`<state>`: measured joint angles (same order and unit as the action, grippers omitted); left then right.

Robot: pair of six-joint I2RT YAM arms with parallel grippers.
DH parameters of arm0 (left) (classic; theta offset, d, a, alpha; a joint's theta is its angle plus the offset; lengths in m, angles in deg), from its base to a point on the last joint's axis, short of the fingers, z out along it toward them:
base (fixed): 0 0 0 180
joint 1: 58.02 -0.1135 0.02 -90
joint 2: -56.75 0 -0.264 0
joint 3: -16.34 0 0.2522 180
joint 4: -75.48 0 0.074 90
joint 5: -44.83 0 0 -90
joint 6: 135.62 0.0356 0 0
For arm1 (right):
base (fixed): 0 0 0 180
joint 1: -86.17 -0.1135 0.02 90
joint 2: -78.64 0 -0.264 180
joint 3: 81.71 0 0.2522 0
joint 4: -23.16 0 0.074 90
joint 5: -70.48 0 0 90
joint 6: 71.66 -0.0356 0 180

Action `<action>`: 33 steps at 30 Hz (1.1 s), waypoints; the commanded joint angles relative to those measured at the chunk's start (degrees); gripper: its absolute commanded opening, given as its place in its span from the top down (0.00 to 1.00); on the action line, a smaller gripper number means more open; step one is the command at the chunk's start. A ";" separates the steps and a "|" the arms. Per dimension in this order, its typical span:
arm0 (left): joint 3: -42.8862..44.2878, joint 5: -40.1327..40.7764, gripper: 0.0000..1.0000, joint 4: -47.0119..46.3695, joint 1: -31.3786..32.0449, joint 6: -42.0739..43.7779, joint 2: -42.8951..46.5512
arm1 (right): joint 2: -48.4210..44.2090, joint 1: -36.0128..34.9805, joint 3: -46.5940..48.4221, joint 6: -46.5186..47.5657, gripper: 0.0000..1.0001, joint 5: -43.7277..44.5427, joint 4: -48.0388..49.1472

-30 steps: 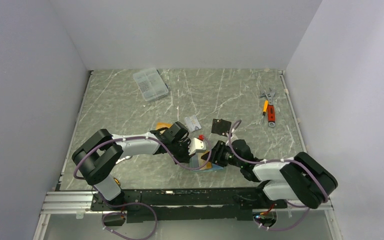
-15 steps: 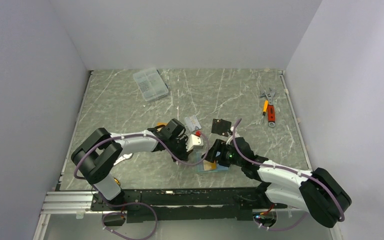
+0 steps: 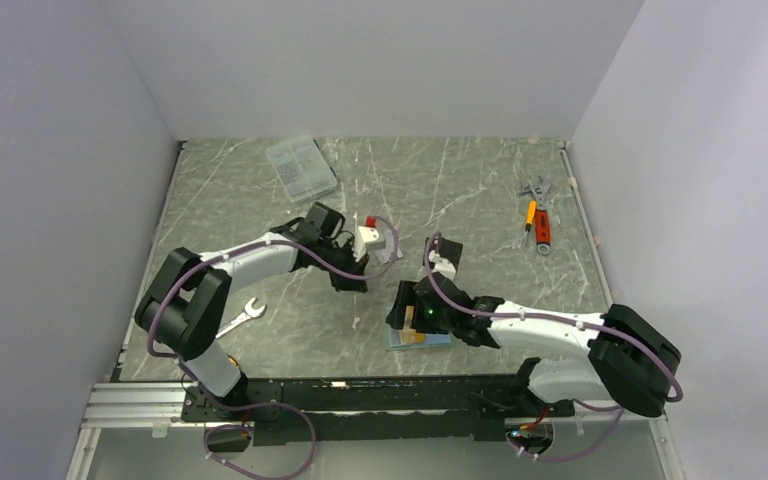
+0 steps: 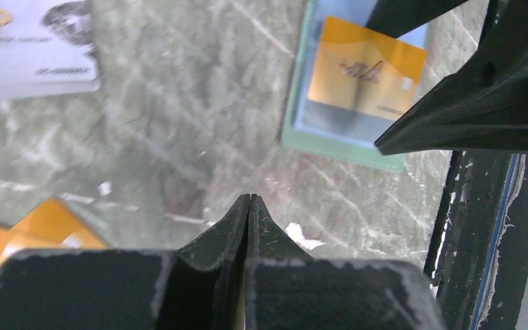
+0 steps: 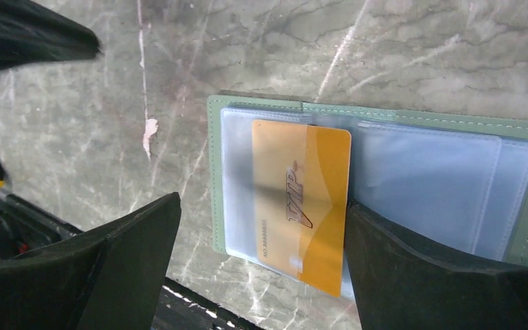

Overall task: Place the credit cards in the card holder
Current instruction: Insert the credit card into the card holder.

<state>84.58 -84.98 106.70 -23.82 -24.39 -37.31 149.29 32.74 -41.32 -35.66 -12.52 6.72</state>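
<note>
The orange-gold credit card lies on the end panel of the open card holder that faces the left arm's side. The holder lies flat on the table top, close to its front edge. The card's long axis runs across the holder's long axis, slightly skewed. Its upper part appears to sit under the clear sleeve, and one lower corner projects past the holder's front rim. Seating is judged incomplete.

The right gripper hangs directly over the holder with its jaws spread wide, one on each side of the card, gripping nothing. One jaw stands just beside the card's long edge. The card calls for a push along its long axis, and this arm is the nearer one.

The silvery-white credit card lies on the far side of the holder, apart from it. The left gripper is near that card, with its jaws fully closed and empty.
</note>
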 commanded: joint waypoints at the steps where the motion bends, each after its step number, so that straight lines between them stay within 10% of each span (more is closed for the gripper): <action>1: 0.97 -5.19 0.95 4.17 -4.17 0.68 2.59 | 3.04 -1.40 2.21 -1.46 0.11 6.20 -16.41; 23: -0.33 -8.66 0.94 11.25 -10.64 6.77 11.12 | 18.72 -11.71 15.65 -5.16 0.12 15.59 -26.02; 33: -0.59 -7.92 0.94 11.10 -10.66 6.75 12.26 | 21.32 -12.70 16.90 -5.69 0.37 16.51 -24.91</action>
<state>84.62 -91.45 117.82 -34.27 -19.30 -27.59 167.26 20.33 -22.85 -38.50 8.11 -16.16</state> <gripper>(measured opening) 0.060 0.667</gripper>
